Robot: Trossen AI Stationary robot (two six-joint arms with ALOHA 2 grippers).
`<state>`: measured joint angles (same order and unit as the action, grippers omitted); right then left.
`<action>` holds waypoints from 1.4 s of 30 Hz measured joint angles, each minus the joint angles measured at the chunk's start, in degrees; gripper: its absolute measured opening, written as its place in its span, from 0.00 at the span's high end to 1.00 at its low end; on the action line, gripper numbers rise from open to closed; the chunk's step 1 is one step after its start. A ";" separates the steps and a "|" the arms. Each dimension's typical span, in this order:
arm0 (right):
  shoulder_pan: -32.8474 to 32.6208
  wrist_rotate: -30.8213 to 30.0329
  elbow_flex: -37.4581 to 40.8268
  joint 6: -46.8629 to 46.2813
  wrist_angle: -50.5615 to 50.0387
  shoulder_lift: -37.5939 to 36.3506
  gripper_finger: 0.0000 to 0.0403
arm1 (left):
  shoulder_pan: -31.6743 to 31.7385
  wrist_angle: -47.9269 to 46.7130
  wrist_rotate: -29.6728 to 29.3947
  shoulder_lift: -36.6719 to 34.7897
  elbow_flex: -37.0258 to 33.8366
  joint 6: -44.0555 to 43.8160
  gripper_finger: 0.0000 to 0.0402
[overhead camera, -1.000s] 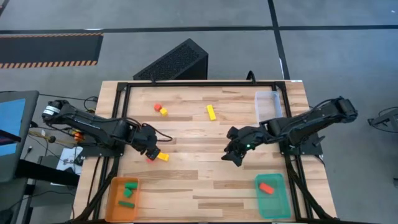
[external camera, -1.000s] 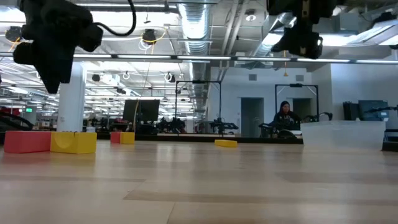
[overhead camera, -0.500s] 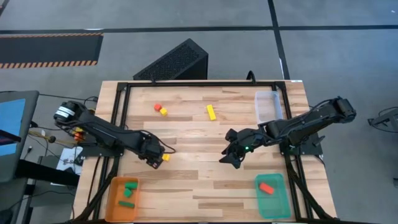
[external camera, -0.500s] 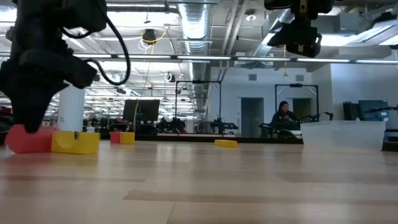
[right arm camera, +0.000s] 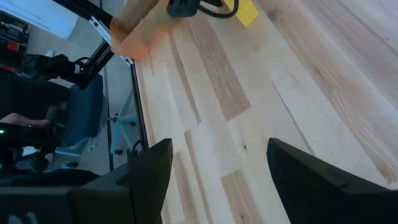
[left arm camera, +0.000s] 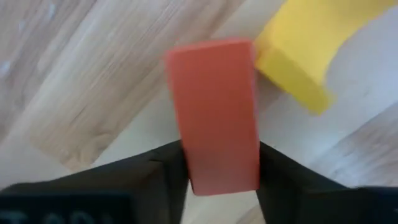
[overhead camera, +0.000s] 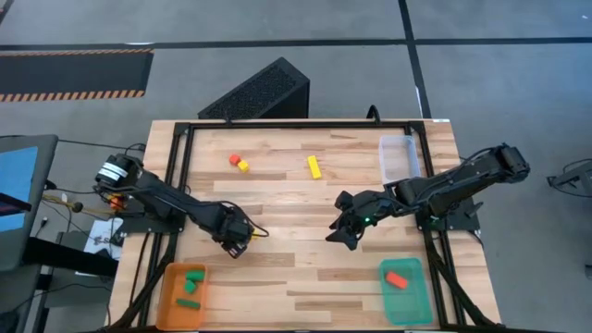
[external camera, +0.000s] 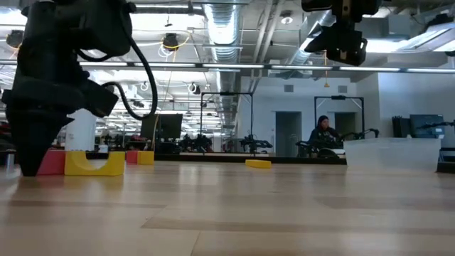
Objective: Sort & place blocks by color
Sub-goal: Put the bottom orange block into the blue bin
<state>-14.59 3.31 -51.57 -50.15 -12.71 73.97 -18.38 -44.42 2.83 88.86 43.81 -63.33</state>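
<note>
Clamped from both sides between the two dark fingers (left arm camera: 163,171) of the left gripper (overhead camera: 234,242): a red block (left arm camera: 214,112), seized at one end, most of its length jutting forward over the wood. Touching its far corner, a yellow block (left arm camera: 311,46), arch-shaped in the low view (external camera: 94,163). Both sitting on the table (overhead camera: 305,268) near its left edge, a little below mid-height, with the orange tray (overhead camera: 166,294) of green blocks (overhead camera: 191,277) in the near left corner.

Poised above the table's middle right, the right gripper (overhead camera: 349,231), fingers spread wide and empty. Nearby in the near right corner, the teal tray (overhead camera: 412,296) with one red block (overhead camera: 396,278) inside; against the right part of the far edge, the clear tray (overhead camera: 396,157).

Toward the far edge, left of centre, a small red chunk (overhead camera: 235,159) touching a small yellow chunk (overhead camera: 243,166), and a yellow bar (overhead camera: 314,166) farther right.

Best practice for the pick: firm squeeze first, then a straight vertical lift, since any sideways drag would likely nudge the yellow neighbour. Probable destination: the teal tray, beside its red match.
</note>
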 joint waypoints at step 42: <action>13.99 2.82 -15.96 -6.80 17.22 20.92 0.43 | 2.96 11.29 -33.53 -7.09 20.66 56.78 0.71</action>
<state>-0.60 6.14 -67.53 -56.95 4.51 94.89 -15.42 -33.13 -30.71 81.78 64.47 -6.55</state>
